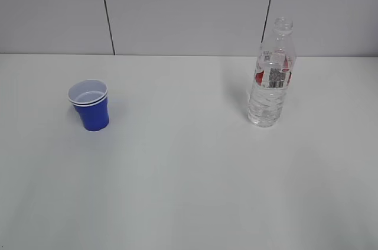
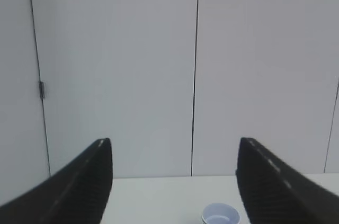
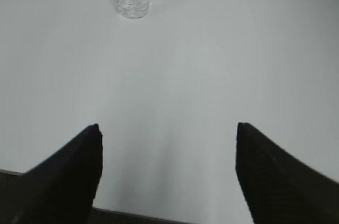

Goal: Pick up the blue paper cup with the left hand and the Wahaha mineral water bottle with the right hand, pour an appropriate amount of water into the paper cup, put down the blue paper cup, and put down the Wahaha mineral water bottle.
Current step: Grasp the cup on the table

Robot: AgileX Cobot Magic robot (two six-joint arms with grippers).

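**Inspector:** Status of the work items?

**Assistant:** The small tapered blue paper cup with the doubled white rim [image 1: 89, 104] stands upright on the white table [image 1: 189, 191], left side of the exterior view. The tall clear ribbed plastic Wahaha mineral water bottle with the red-and-white barcode label [image 1: 271, 75] stands upright on the right, uncapped, well apart from the cup. The bottle's contents look clear; I cannot fix the fill level.

**Inspector:** End effectors?

**Assistant:** Neither arm appears in the exterior view. The left wrist view shows the black left gripper [image 2: 175, 181] with jaws spread wide and nothing between them; it faces the panelled wall [image 2: 116, 65], and only the cup's rim shows at the bottom edge. The black right gripper [image 3: 167, 171] is likewise spread wide and empty, held above bare table near its front edge, with the bottle's base far ahead.

**Inspector:** Progress?

**Assistant:** In my judgement, nothing is accomplished. What shows of the cup's interior looks dry. Both pickups, the pour and both set-downs remain outstanding.
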